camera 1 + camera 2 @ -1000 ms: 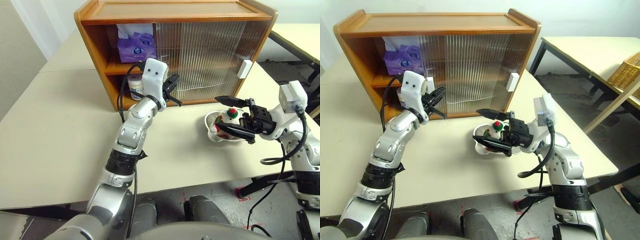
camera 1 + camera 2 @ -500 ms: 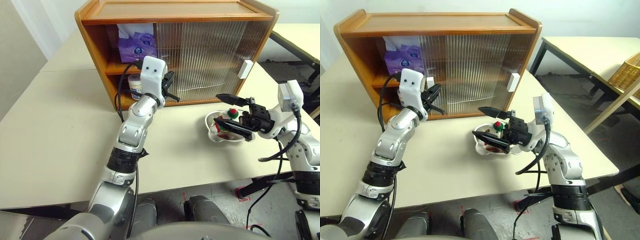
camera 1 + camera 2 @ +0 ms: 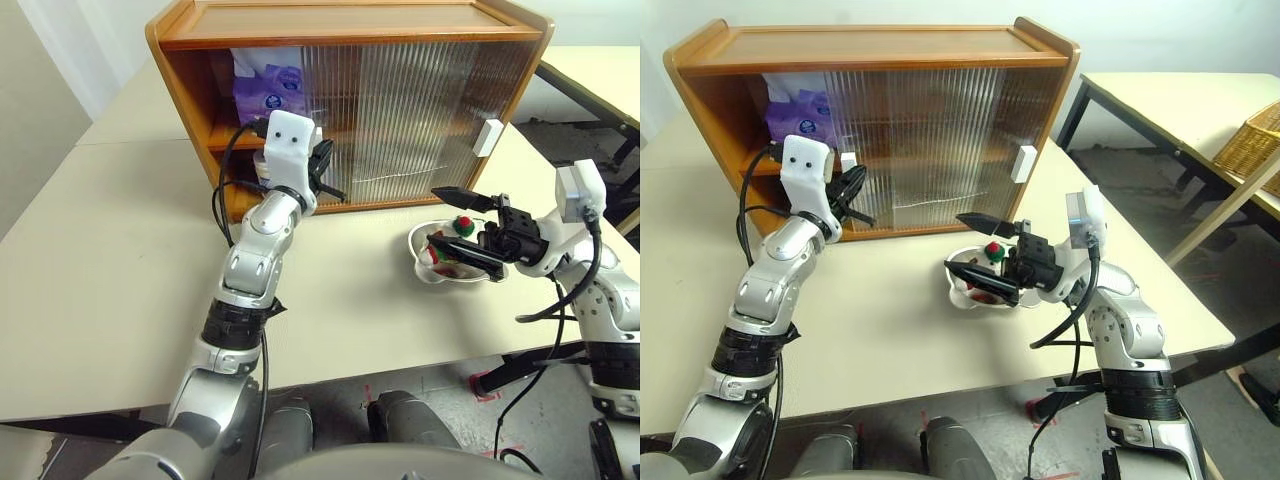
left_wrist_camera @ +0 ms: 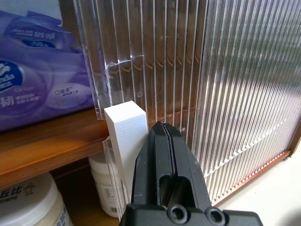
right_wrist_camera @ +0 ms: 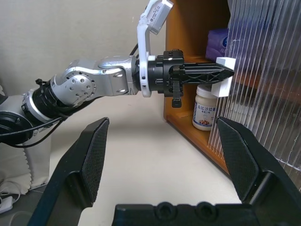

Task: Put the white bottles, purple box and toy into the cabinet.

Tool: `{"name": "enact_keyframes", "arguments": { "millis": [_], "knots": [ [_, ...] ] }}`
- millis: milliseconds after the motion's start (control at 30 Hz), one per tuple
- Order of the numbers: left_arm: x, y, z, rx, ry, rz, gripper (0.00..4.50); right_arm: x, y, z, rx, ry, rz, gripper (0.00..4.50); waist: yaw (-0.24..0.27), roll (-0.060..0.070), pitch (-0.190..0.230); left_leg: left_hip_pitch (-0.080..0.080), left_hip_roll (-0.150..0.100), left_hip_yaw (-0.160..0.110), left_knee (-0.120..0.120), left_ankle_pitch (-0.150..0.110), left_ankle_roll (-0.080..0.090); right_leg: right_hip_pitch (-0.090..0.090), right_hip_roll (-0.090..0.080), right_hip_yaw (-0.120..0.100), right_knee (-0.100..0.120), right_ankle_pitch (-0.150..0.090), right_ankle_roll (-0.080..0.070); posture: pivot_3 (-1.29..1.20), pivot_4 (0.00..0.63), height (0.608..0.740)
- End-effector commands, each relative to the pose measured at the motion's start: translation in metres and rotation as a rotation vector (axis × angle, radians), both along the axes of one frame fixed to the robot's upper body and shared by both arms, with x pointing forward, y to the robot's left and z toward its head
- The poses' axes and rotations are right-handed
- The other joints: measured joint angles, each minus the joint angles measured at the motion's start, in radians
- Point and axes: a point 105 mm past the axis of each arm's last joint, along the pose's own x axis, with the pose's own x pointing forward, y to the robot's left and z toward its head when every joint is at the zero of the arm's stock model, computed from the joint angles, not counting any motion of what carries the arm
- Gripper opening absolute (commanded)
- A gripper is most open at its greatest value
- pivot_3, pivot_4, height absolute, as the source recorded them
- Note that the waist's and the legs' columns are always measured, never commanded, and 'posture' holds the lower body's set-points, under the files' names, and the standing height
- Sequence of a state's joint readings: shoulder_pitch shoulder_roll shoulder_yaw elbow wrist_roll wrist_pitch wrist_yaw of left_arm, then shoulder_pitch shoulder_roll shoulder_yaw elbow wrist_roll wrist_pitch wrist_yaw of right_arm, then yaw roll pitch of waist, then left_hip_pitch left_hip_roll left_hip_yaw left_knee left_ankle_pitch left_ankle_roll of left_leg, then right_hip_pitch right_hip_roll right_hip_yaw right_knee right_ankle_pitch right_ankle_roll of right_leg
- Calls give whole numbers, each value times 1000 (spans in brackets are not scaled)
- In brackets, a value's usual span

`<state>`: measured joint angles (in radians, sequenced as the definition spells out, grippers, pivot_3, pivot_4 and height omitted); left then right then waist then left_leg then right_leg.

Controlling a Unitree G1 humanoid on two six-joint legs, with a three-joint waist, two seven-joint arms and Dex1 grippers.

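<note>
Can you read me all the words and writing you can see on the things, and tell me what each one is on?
"韧" and "nda": parts of white lettering on the purple box; the rest is too blurred to read.
"丘比": blue characters on the nearer white bottle.
Farther white bottle: small print, too small to read.
Cabinet, its white handle and both grippers: no writing.
</note>
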<state>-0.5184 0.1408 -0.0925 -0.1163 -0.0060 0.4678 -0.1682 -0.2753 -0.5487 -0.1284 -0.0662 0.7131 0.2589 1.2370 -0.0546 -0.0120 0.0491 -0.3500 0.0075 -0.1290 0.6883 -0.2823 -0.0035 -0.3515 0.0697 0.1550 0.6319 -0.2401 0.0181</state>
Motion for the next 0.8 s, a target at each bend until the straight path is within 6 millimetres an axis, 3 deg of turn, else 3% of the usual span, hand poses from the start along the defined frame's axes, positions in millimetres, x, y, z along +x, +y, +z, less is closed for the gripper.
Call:
{"name": "enact_keyframes", "arguments": {
  "millis": [33,500,800],
  "knots": [
    [-1,18,-2,0,11,68,34,0,1,3,4,-10,10,4500,0,0,0,0,0,0,0,0,0,0,0,0,0,0,0,-70,24,740],
    [-10,72,0,22,5,221,34,3,2,4,6,-10,25,4500,2,0,0,1,0,0,-1,0,0,-1,0,0,0,1,-2,-45,22,740],
    [-14,92,3,27,1,281,34,5,4,7,3,-14,35,4500,7,0,0,1,0,0,-2,0,-1,-2,0,0,1,2,-4,-39,15,740]
  ]
}}
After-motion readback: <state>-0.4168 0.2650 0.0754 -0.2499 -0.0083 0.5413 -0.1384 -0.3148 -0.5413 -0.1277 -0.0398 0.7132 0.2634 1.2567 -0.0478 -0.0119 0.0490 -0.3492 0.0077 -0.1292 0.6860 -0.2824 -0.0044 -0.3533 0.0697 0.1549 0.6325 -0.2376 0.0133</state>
